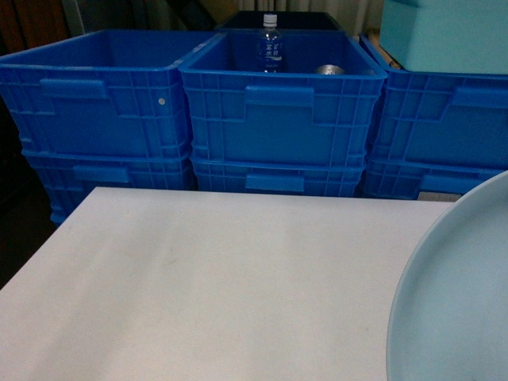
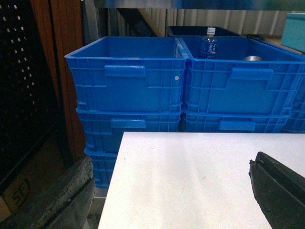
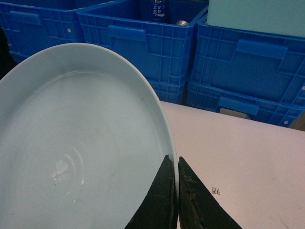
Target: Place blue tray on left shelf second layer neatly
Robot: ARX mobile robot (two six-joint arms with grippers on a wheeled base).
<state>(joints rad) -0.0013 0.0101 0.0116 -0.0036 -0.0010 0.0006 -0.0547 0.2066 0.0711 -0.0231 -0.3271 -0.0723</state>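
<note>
White counter (image 1: 214,286), blue crates (image 1: 278,119) stacked beyond. Blue tray (image 3: 81,143) at near right, rim pinched between right fingers (image 3: 164,200). Left fingers (image 2: 279,188) spread, holding nothing.

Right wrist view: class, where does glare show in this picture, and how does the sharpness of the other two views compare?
Right wrist view: soft whitish reflections sit low inside the blue tray, pinched at its rim by the right gripper. Head view: the tray looms large at the corner, edge slightly soft; the bottle is sharper. Left wrist view: the left gripper's fingers are dark and blurred, crates crisp.
</note>
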